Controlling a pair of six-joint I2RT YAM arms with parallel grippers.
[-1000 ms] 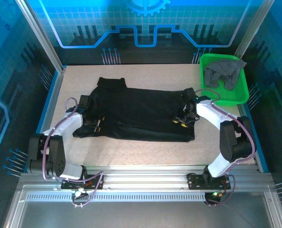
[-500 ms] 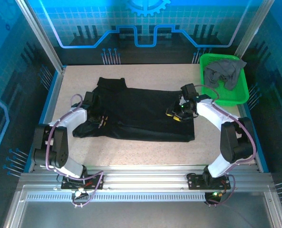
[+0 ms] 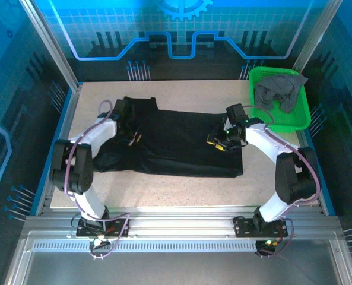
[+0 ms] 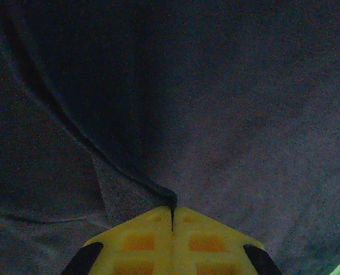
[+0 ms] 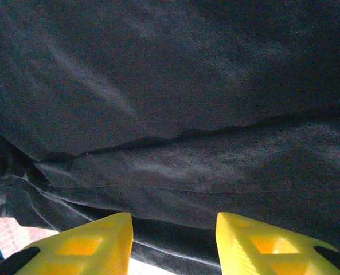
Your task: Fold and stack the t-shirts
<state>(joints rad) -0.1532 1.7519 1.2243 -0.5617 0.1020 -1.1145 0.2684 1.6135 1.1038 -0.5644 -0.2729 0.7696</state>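
The black t-shirt (image 3: 176, 139) lies spread across the middle of the table, its left part bunched and folded over. My left gripper (image 3: 133, 140) is over that left part, shut with a thin fold of the black t-shirt (image 4: 215, 114) pinched between its yellow fingertips (image 4: 141, 240). My right gripper (image 3: 216, 142) hovers low over the shirt's right side, open, with the cloth (image 5: 170, 86) and its hem edge beneath the gap between the fingers (image 5: 95, 243). The dark grey t-shirt (image 3: 279, 89) lies crumpled in the green basket (image 3: 303, 113).
The green mesh basket stands at the back right corner of the table. Bare speckled tabletop (image 3: 181, 190) runs along the front, in front of the shirt. Metal posts and blue walls enclose the table on all sides.
My left gripper has moved toward the back of the table and closed on the shirt's left part. My right gripper shifted slightly back and left, then held still.
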